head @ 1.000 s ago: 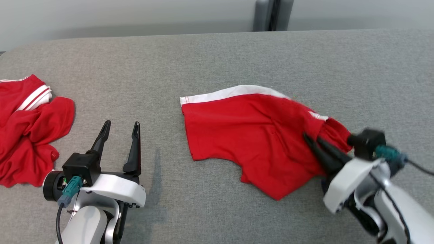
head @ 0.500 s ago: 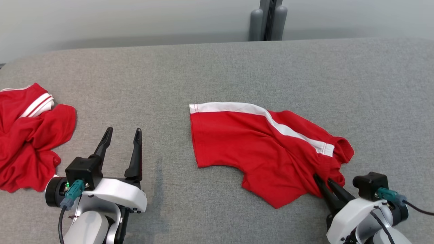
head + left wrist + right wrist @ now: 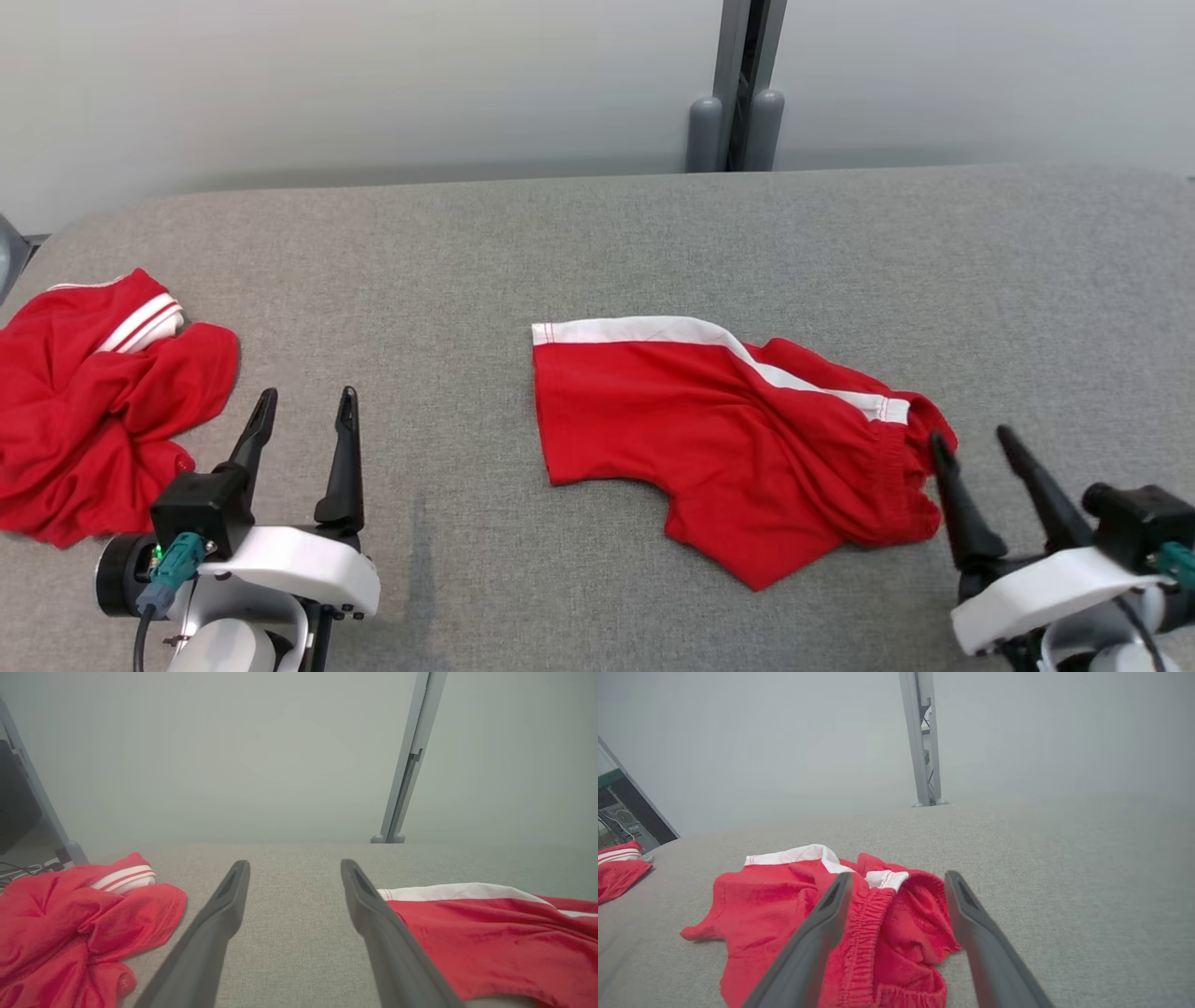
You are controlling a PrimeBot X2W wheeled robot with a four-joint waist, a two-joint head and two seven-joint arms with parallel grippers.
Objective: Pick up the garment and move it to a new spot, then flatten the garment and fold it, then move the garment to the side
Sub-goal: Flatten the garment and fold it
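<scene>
Red shorts (image 3: 728, 448) lie on the worktop (image 3: 560, 233). My right jaws stand wide beside them; left jaws wide, empty.

Bare grey surface (image 3: 448, 280) between crumpled red heap (image 3: 84, 401) and red shorts (image 3: 709, 448) — passable; post (image 3: 742, 93) at far edge.

Grey fabric surface (image 3: 653, 243), plain pale wall (image 3: 373, 84) behind, grey upright post (image 3: 744, 75) at far edge
</scene>
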